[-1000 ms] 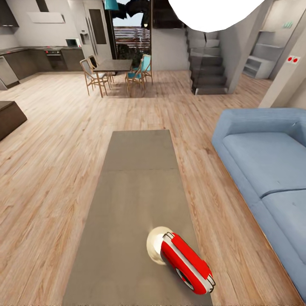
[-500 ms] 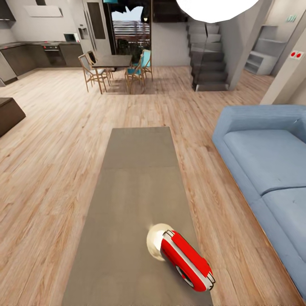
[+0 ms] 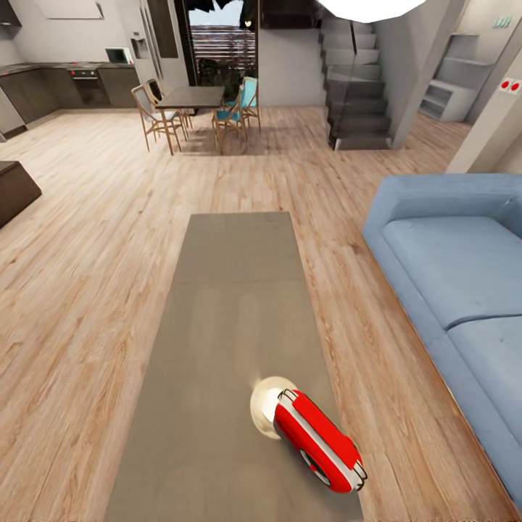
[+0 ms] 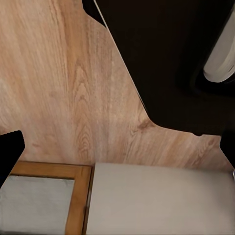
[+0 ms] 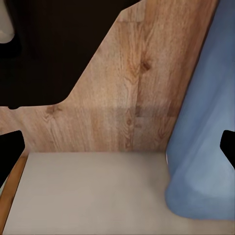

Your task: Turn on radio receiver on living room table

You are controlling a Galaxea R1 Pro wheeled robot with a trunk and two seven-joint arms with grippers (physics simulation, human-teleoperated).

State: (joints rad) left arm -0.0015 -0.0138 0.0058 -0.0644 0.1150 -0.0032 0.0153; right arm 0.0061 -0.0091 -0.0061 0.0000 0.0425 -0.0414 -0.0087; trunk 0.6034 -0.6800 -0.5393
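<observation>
Radio receiver (image 3: 317,440) lies untouched on the surface (image 3: 225,333); switching remains. Both sets of fingers spread open, empty.

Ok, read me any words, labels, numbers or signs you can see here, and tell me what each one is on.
No readable text anywhere.
Radio: no legible brand or numbers; its dial face is turned mostly away.
Wall: a small white plate with two red dots, no lettering.
Far wall: a small greenish sign, too blurred to read.
</observation>
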